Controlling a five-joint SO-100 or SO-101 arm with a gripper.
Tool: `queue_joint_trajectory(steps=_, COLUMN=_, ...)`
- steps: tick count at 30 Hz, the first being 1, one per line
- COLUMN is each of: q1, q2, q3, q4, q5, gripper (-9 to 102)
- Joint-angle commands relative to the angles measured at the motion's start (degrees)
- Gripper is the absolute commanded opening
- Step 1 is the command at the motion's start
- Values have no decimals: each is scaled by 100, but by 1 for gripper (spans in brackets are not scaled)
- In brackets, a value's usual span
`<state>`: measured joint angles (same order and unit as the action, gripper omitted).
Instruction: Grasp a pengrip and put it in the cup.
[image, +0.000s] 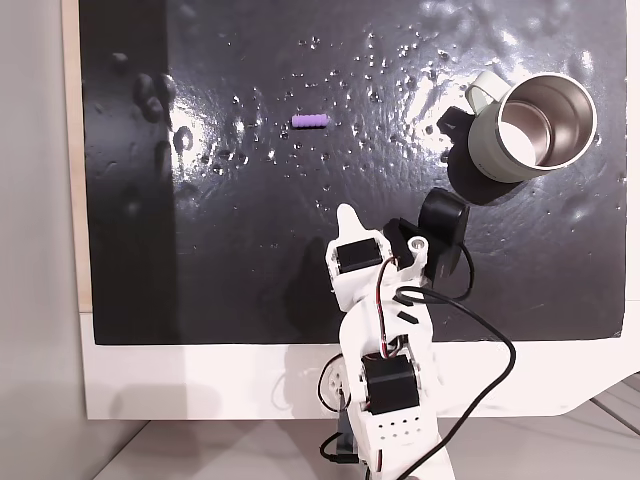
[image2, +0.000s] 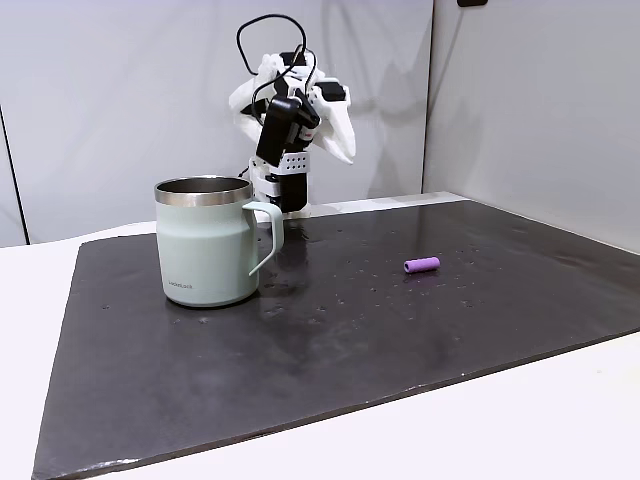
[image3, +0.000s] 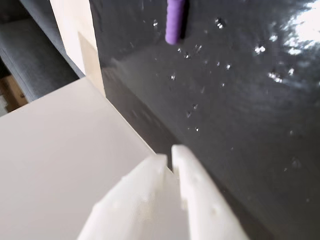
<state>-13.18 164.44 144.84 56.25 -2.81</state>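
Here the pengrip (image3: 175, 21) lies on the mat well ahead of the pincer (image3: 169, 159) — tips pressed together, empty.

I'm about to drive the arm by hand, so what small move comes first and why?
Probably open the gripper and reach toward the purple pengrip. Its fingers look closed and empty, and the pengrip lies loose on the black mat, apart from the mug.

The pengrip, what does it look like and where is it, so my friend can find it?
Look at the big black mat on the table. In the fixed view from above, the pengrip lies out in the open, well left of the pale green cup. It is the only purple thing: a tiny ribbed tube lying flat.
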Motion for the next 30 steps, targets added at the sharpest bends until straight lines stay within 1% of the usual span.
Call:
queue_joint_trajectory(steps=1, q1=-70, q2=-1433, q3=-1705, q4=448, q5=202, gripper=4)
queue_joint_trajectory(steps=4, q1=-70, q2=-2593, q3=-2813, q4=923, q5=554, gripper=10)
queue_joint_trajectory(steps=7, q1=-88, q2=-3709, q3=-3929, q4=1459, q5=853, gripper=21)
queue_joint_trajectory(steps=9, q1=-97, q2=-4412, q3=-4623, q4=1802, q5=1151, gripper=25)
queue_joint_trajectory(steps=12, q1=-123, q2=-5344, q3=-5607, q4=2329, q5=1494, gripper=26)
queue_joint_trajectory(steps=18, q1=-167, q2=-6996, q3=-7462, q4=3366, q5=1802, gripper=27)
queue_joint_trajectory(steps=20, q1=-158, q2=-7330, q3=-7752, q4=3437, q5=1828, gripper=27)
queue_joint_trajectory(steps=25, q1=-141, q2=-8024, q3=-7884, q4=3401, q5=1828, gripper=27)
queue_joint_trajectory(steps=30, q1=-176, q2=-8798, q3=-8473, q4=3393, q5=1872, gripper=27)
